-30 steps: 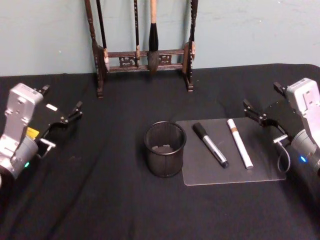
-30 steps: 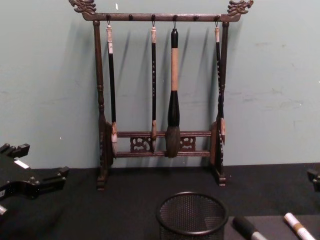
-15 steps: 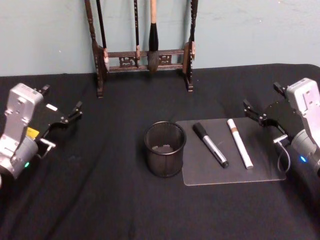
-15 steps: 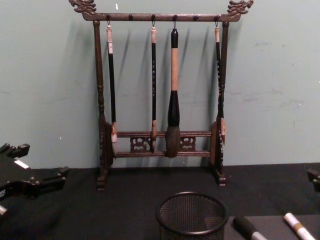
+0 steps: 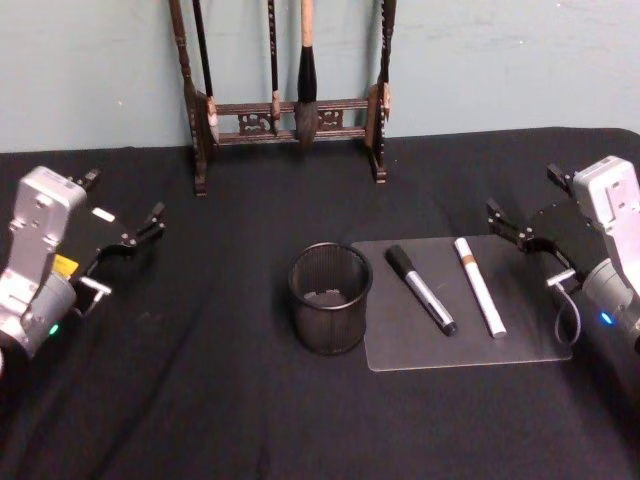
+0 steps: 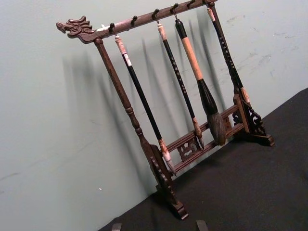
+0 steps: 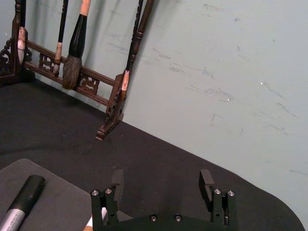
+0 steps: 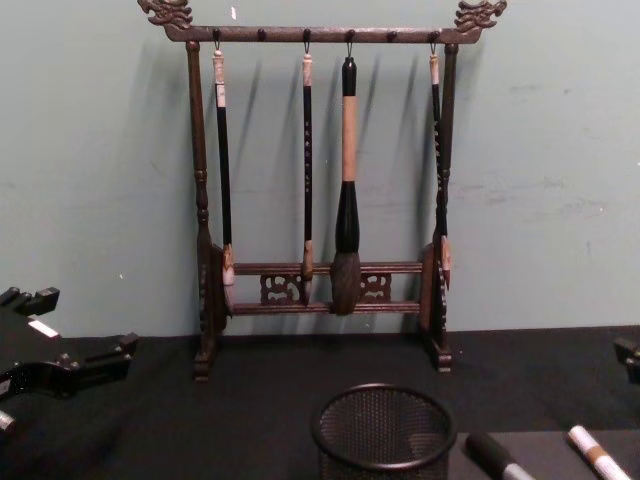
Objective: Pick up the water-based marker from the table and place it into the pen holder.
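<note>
The left gripper (image 5: 122, 200) hangs over the left side of the black surface (image 5: 200, 400), its fingers spread apart and holding nothing. Behind, a dark wooden brush rack (image 5: 340, 104) stands against the pale green wall (image 5: 500, 60). The pen holder (image 5: 330, 325) stands upright near the middle. Just beside it on the right, a grey mat (image 5: 530, 345) carries a silver marker (image 5: 421, 289) with a black cap and a white marker (image 5: 480, 286), side by side, not touching. The right gripper (image 5: 522, 192) hovers near the mat's far right corner, fingers also apart and empty.
</note>
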Robot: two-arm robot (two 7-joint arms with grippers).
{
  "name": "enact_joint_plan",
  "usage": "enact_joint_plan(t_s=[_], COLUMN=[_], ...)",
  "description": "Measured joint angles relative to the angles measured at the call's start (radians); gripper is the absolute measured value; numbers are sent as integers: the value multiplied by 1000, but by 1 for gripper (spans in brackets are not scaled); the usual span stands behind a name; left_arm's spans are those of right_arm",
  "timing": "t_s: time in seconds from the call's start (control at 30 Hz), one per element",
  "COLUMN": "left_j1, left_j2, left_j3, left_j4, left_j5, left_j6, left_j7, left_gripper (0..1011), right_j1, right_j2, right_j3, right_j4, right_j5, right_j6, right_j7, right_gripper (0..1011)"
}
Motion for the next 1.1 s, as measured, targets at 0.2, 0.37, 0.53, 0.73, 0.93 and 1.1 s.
enact_joint_plan(t_s=[0.2, 0.37, 0.53, 0.73, 0.93, 1.1], left_j1=[0, 0, 0, 0, 0, 0], left_j2=[0, 0, 0, 0, 0, 0], left_j3=[0, 0, 0, 0, 0, 0], left_j4=[0, 0, 0, 0, 0, 0], left_j5=[0, 0, 0, 0, 0, 0], left_j6=[0, 0, 0, 0, 0, 0], left_j7=[0, 0, 0, 0, 0, 0], left_gripper=[1001, 1001, 1001, 1001, 1001, 1001], right_j1=[0, 0, 0, 0, -3, -8], right_j2=[0, 0, 0, 0, -7, -10], right_j3=[0, 0, 0, 0, 21, 45], right_j4=[0, 0, 0, 0, -11, -44], right_j5=[0, 0, 0, 0, 28, 78], right_j6=[0, 0, 0, 0, 28, 106], right_j7=[0, 0, 0, 0, 51, 98], right_gripper=[1003, 1003, 1002, 1003, 1003, 1003])
